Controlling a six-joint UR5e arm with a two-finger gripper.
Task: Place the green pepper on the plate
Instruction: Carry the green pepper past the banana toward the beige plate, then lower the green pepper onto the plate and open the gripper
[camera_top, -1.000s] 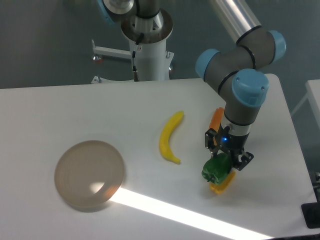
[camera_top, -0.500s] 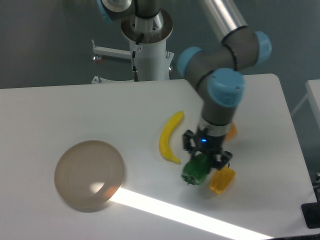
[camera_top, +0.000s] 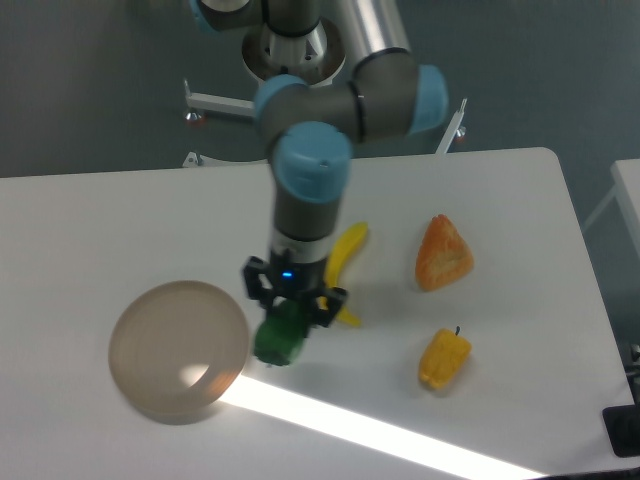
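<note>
end effector clenched on glossy, lumpy green pepper just beside the tan plate.

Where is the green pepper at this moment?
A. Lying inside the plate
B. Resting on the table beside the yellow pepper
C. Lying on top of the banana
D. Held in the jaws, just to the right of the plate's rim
D: the green pepper sits between the jaws of the gripper, just beside the right rim of the plate, not yet over it.
</note>
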